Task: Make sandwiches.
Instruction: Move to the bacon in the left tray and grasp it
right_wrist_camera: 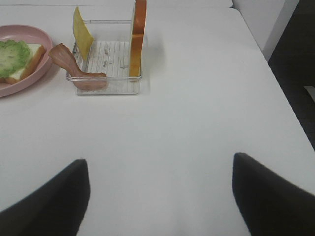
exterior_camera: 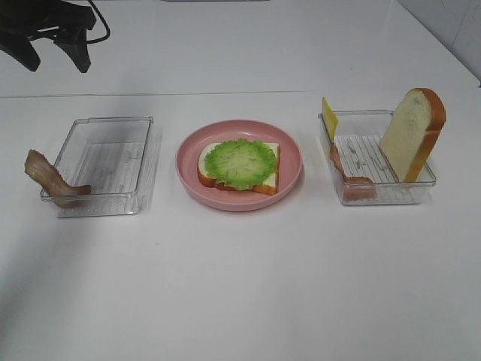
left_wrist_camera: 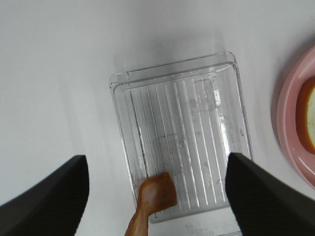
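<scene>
Left fingers (left_wrist_camera: 44, 196) wide above bacon strip (left_wrist_camera: 153, 195) (on rim of clear tray (left_wrist_camera: 197, 128)); right fingers (right_wrist_camera: 44, 199) wide.

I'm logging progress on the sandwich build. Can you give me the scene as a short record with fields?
plate: pink, between the trays; holds flat bread slice with lettuce on top
left tray: clear; one bacon strip draped over its front corner
right tray: clear; cheese square leaning at a back corner, second bacon strip draped over the edge, upright bread slice leaning on the far wall
left gripper: open, holding nothing
right gripper: open, holding nothing
</scene>
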Available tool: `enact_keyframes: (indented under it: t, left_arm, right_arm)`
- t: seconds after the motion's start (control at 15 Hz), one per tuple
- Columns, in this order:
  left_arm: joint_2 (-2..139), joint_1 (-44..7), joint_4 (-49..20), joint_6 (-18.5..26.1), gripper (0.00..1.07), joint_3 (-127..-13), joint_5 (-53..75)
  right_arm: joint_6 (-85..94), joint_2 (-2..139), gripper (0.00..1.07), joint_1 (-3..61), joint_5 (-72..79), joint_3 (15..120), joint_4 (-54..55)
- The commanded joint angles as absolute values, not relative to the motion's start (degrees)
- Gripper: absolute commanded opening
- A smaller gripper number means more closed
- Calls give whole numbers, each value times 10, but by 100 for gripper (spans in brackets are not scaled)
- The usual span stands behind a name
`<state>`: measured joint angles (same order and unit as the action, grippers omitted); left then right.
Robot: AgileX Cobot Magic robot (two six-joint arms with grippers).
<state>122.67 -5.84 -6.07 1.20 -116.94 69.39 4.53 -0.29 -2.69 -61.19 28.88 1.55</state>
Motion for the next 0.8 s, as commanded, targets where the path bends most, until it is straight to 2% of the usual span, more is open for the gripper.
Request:
enact_keyframes:
  t: [0.07,0.27,0.4,0.8]
  left_arm:
    - [1198,-46,-78,7,69,-1123,738]
    - [1165,-46,-66,0,68,-1022,728]
    - [1142,-46,-65,-14,68,-922,676]
    - [1147,-46,-66,-27,68,-823,569]
  right_arm:
    - [41,-12,76,-31,-607,288,13]
    - [41,-12,76,-31,-607,288,13]
    - [41,-12,76,-31,-607,288,13]
    - [41,-12,76,-31,-607,288,13]
